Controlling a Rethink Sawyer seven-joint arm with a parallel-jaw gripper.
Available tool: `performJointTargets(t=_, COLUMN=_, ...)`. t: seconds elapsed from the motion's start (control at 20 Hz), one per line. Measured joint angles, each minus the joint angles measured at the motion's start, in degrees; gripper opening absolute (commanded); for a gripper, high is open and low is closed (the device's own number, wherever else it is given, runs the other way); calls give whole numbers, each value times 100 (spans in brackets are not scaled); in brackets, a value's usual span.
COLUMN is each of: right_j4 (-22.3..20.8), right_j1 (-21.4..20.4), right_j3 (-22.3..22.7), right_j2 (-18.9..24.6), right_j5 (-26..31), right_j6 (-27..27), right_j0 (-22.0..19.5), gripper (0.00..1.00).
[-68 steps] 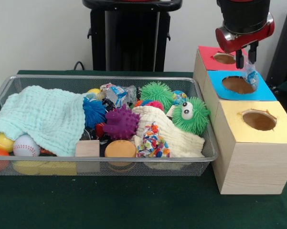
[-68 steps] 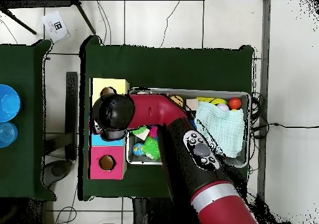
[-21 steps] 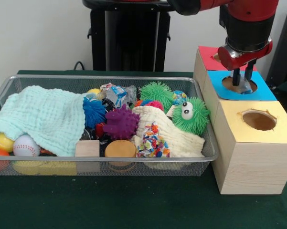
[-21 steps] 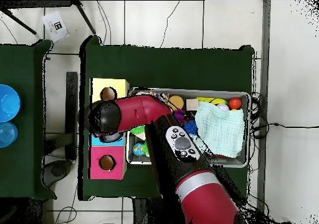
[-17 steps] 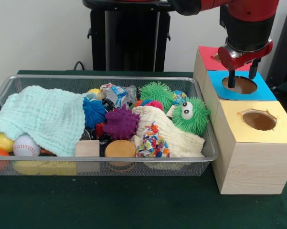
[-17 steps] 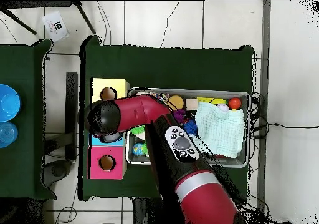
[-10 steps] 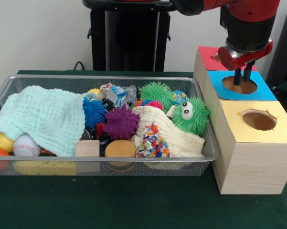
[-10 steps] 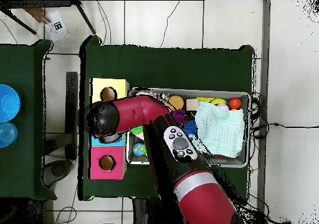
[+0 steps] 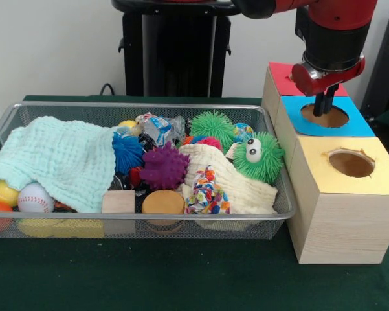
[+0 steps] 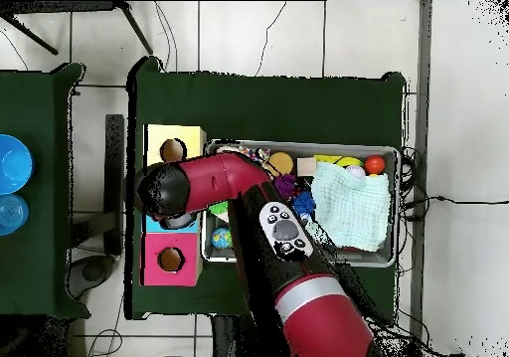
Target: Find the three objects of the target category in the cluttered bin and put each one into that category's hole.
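Centrally, a crinkly clear plastic packet with blue and red print (image 9: pixel 156 127) lies at the far side of the wide silver wire-mesh bin (image 9: pixel 281 214), wedged between a blue spiky ball (image 9: pixel 126 152) and a green spiky ball (image 9: pixel 213 127). Only this one packet is plainly visible; any others may lie hidden beneath the pale mint knitted cloth (image 9: pixel 61 159) or the cream knitted cloth (image 9: pixel 230 181). Just beside it rest a purple spiky ball (image 9: pixel 164 167), a fuzzy green toy with googly eyes (image 9: pixel 259 155) and a multicolour confetti-patterned bundle (image 9: pixel 206 189), which is not of the target kind. Outside the bin, on the green table (image 9: pixel 181 278), stands a row of wooden boxes with a red top, a blue top (image 9: pixel 359 123) and a yellow top (image 9: pixel 382 170). The tool (image 9: pixel 323 103) of the red and black arm (image 10: pixel 278 244) hangs directly over the blue box's hole (image 9: pixel 323 115), fingers drawn close together and holding nothing. Likely hazards ahead: the fingers may slip on the shiny film, catch a neighbouring spiky ball, or snag a cloth while probing for buried packets.
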Motion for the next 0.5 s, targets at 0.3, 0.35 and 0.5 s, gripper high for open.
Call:
performJointTargets(t=0.3, right_j4=-45, right_j1=-74, right_j3=-3, right_j2=-98, right_j5=0, right_j6=0, right_j0=11, gripper=0)
performJointTargets(t=0.35, right_j4=-47, right_j1=-85, right_j3=-2, right_j2=-108, right_j5=0, right_j6=0, right_j0=12, gripper=0)
performJointTargets(t=0.5, right_j4=-54, right_j1=-188, right_j3=-2, right_j2=-143, right_j5=1, right_j6=0, right_j0=1, gripper=0)
